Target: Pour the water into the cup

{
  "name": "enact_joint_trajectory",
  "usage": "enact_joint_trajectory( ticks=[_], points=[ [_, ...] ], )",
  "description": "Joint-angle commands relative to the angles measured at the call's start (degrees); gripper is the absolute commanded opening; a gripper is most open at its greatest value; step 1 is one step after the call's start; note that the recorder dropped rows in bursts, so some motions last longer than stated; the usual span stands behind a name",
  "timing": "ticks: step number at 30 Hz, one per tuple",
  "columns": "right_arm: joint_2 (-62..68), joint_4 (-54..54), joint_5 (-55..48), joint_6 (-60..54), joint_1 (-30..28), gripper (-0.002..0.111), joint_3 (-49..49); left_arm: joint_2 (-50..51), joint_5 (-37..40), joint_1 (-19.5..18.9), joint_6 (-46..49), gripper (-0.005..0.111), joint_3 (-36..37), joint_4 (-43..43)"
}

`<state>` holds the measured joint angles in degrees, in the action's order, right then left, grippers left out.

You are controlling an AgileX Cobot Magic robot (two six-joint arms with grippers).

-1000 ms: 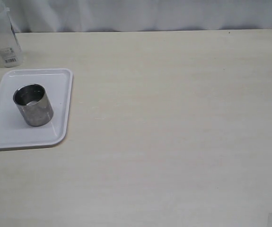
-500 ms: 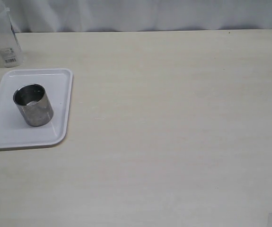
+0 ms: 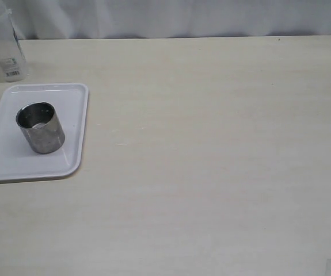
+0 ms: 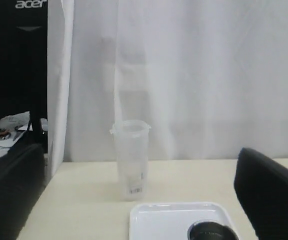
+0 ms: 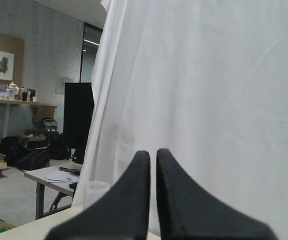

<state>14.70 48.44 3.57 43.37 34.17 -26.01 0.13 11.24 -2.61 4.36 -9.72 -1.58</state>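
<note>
The brushed-steel cup (image 3: 40, 127) stands upright on a white tray (image 3: 67, 98) at the left of the table; its rim shows in the left wrist view (image 4: 211, 231). A tall translucent plastic container (image 3: 4, 49) with a barcode label stands behind the tray, also in the left wrist view (image 4: 130, 159). Water in it cannot be made out. Neither gripper shows in the exterior view. My left gripper (image 4: 138, 200) is open, its black fingers (image 4: 269, 197) wide apart, back from the tray. My right gripper (image 5: 153, 155) is shut and empty, pointing at the curtain.
A white curtain (image 3: 182, 17) hangs behind the table's far edge. The pale wooden table (image 3: 211, 149) stretches right of the tray. A black monitor (image 4: 13, 60) stands beyond the table's left end.
</note>
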Motion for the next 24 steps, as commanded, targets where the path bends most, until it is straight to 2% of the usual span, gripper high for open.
enact_joint_trajectory(
  ticks=[1, 6, 9, 16, 20, 24],
  points=[
    [-0.22, -0.05, -0.43, -0.36, -0.05, 0.004, 0.25, -0.13, 0.78, 0.35, 0.48, 0.096, 3.26, -0.59],
    [-0.22, -0.05, -0.43, -0.36, -0.05, 0.004, 0.25, -0.13, 0.4, 0.35, -0.5, 0.096, 8.47, -0.59],
    [-0.22, -0.05, -0.43, -0.36, -0.05, 0.004, 0.25, -0.13, -3.25, 0.35, -3.28, 0.096, 9.72, -0.59],
    [-0.22, -0.05, -0.43, -0.36, -0.05, 0.004, 0.25, -0.13, 1.21, 0.73, -0.48, 0.096, 9.72, -0.41],
    [-0.22, -0.05, -0.43, -0.36, -0.05, 0.004, 0.25, -0.13, 6.65, 0.73, 0.96, 0.096, 9.72, -0.41],
    [-0.22, -0.05, -0.43, -0.36, -0.05, 0.004, 0.25, -0.13, 6.66, 0.73, 0.25, 0.096, 9.72, -0.65]
  ],
)
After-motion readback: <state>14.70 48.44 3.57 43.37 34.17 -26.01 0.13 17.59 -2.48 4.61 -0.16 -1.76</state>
